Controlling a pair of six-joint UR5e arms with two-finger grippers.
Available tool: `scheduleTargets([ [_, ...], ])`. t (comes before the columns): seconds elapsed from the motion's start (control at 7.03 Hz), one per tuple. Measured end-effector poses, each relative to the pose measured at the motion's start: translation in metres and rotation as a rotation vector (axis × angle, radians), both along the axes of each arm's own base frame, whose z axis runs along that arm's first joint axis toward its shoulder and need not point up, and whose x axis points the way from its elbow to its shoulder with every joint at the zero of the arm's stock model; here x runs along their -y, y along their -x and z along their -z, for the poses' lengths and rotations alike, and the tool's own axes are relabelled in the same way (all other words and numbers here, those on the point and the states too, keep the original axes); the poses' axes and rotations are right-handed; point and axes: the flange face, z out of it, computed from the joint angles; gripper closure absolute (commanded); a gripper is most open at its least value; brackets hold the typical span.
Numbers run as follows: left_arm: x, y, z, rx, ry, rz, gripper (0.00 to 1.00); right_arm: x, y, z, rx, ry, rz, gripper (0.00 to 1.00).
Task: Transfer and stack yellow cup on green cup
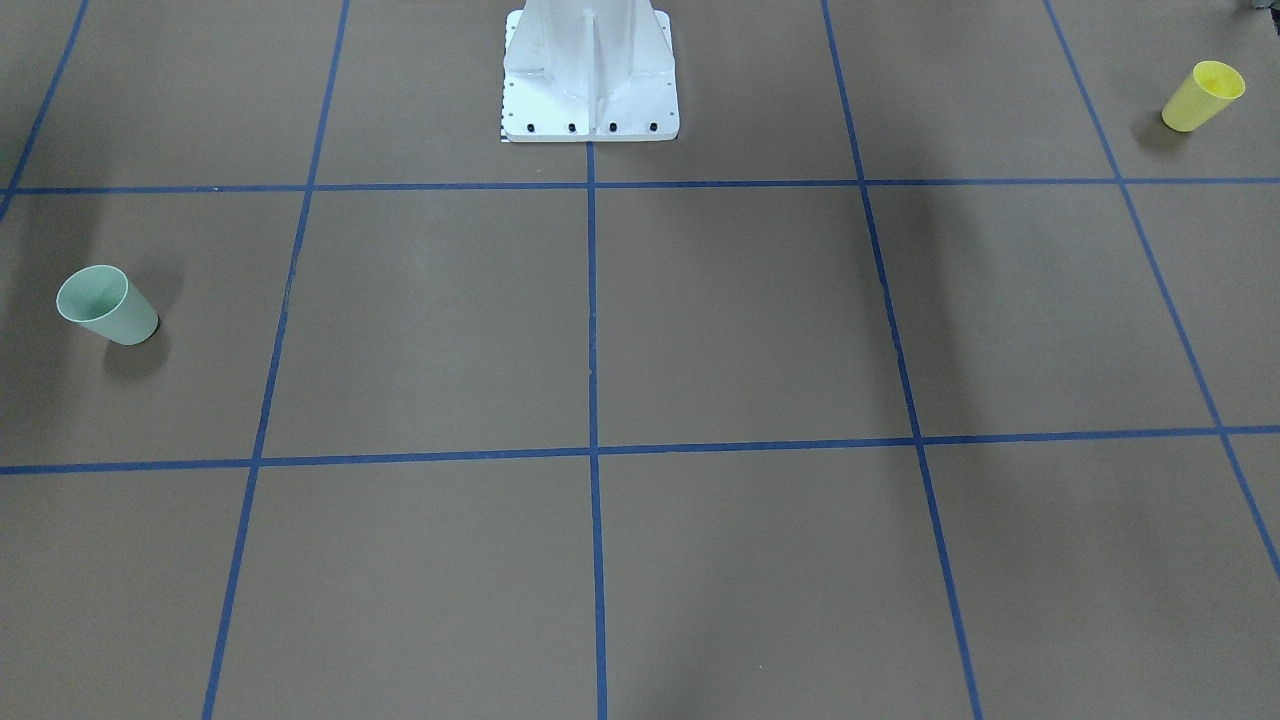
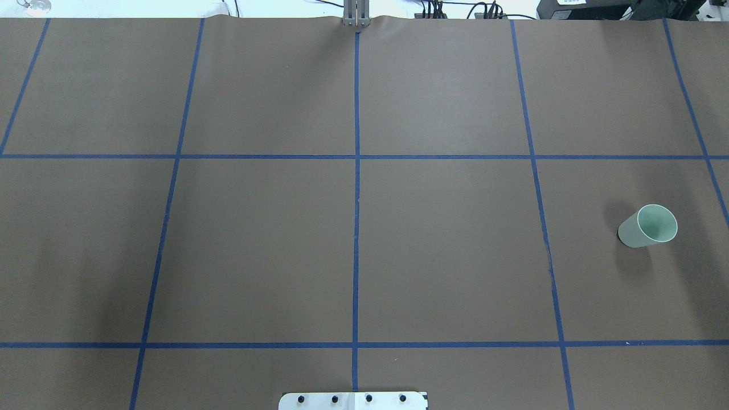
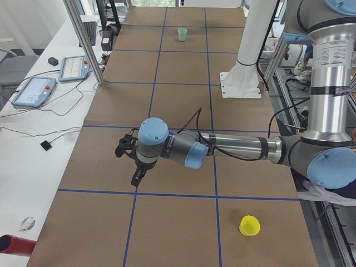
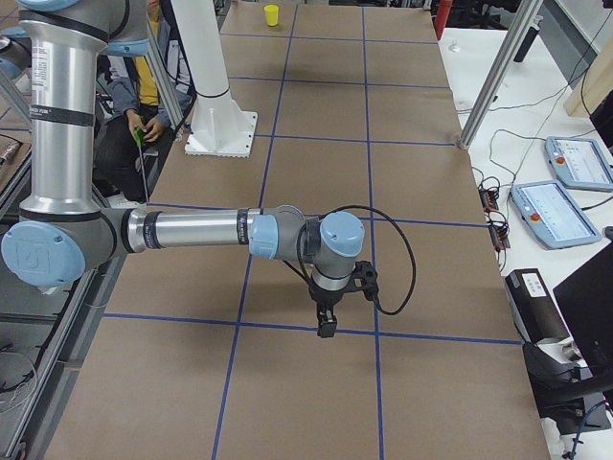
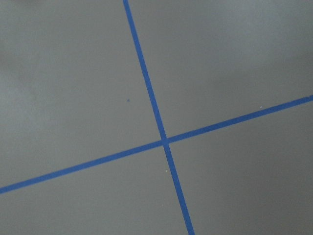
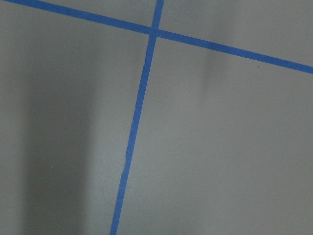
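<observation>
The yellow cup stands rim up near the table's corner on my left side; it also shows in the exterior left view and far off in the exterior right view. The green cup stands rim up on my right side, also in the overhead view and far off in the exterior left view. My left gripper hangs over the table, well away from the yellow cup. My right gripper hangs over the table too. I cannot tell whether either is open. Both wrist views show only paper and tape.
The white robot pedestal stands at the table's robot-side edge. Blue tape lines grid the brown table cover. A side bench with tablets and metal posts lies beyond the far edge. A person sits behind the robot.
</observation>
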Motion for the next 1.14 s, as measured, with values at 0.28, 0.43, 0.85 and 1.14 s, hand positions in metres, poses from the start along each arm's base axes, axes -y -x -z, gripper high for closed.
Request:
scheduleTargets([
  [0.28,0.008,0.0,0.025,-0.022,-0.1,0.048,0.0,-0.001,0.0,0.0,0.0,0.002,-0.001,0.0],
  [0.43,0.012,0.0,0.042,-0.053,-0.132,0.102,0.0,0.0,0.0,0.0,0.0,0.002,-0.001,0.0],
  [0.85,0.034,-0.012,0.109,-0.105,-0.135,0.33,0.0,0.0,0.0,-0.002,0.0,0.006,-0.002,0.0],
  [1.14,0.041,-0.06,0.148,-0.078,-0.094,0.523,0.0,-0.001,0.0,-0.003,0.0,0.008,-0.001,0.0],
])
